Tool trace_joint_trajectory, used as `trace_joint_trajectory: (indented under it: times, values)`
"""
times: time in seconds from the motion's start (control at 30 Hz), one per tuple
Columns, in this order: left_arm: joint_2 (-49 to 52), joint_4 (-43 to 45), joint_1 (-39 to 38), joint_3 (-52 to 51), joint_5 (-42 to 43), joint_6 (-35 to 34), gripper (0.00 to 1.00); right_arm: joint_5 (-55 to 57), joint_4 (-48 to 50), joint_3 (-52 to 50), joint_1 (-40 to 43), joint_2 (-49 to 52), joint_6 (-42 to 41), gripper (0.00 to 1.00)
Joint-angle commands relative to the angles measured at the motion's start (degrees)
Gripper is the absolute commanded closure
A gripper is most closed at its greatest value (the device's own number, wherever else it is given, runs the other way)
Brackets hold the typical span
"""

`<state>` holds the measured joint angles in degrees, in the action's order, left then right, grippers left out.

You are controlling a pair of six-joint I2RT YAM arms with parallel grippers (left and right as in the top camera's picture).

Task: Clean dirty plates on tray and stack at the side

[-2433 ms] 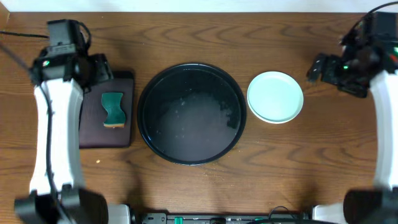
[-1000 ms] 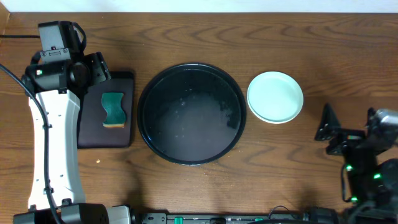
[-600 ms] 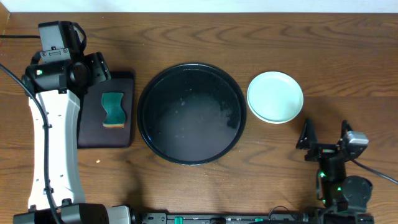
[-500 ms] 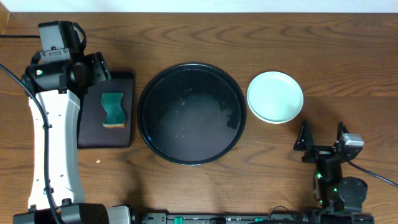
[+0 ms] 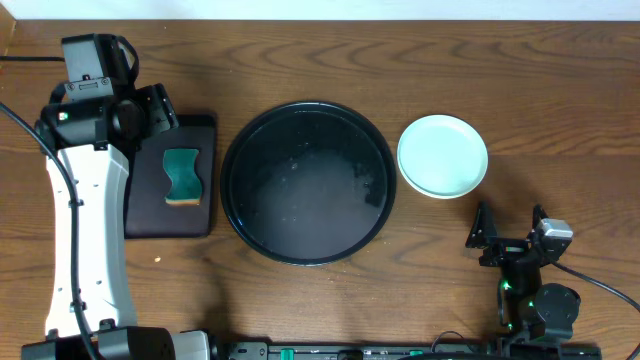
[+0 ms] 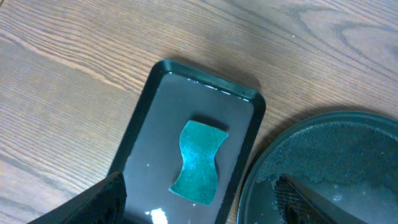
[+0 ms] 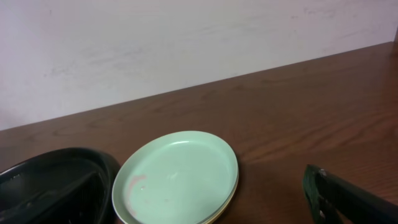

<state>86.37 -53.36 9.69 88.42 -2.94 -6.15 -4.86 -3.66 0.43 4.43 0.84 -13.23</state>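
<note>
The round black tray [image 5: 308, 240] sits mid-table, holding no plates, with wet smears on its floor. It also shows in the left wrist view [image 6: 336, 155] and the right wrist view [image 7: 43, 177]. The plates [image 5: 442, 156] are stacked to its right, a pale mint one on top. In the right wrist view [image 7: 177, 177] a yellow edge shows under the mint one. My right gripper [image 5: 508, 230] is open and empty, raised above the table in front of the stack. My left gripper [image 5: 160, 108] is open and empty, above the far end of the small rectangular tray.
A small black rectangular tray [image 5: 150, 205] lies left of the round tray and holds a teal sponge [image 5: 182, 176]. The left wrist view shows the sponge [image 6: 199, 162] on that tray [image 6: 149, 137]. A pale wall runs behind the table's far edge.
My right arm swung from the back right down to the table's front edge, and its open gripper now faces the plate stack. The left arm shifted slightly early on, then stayed still.
</note>
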Motion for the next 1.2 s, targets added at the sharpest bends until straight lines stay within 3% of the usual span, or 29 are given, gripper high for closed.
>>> trace_joint_trajectory:
  times: [0.0, 0.9, 1.03, 1.17]
  values:
    - [0.1, 0.0, 0.2, 0.3, -0.1, -0.1, 0.23, 0.5, -0.2, -0.1, -0.3, -0.6, -0.7, 0.01]
    - [-3.3, -0.6, -0.5, -0.6, -0.5, 0.0, 0.23, 0.5, -0.2, -0.1, -0.3, -0.5, -0.7, 0.01]
    - [-10.6, 3.5, -1.6, -6.0, -0.5, 0.3, 0.23, 0.5, -0.2, -0.1, -0.3, -0.5, -0.7, 0.01]
    - [-21.2, 16.1, -2.8, -18.1, -0.5, 0.6, 0.23, 0.5, -0.2, -0.1, -0.3, -0.5, -0.7, 0.01]
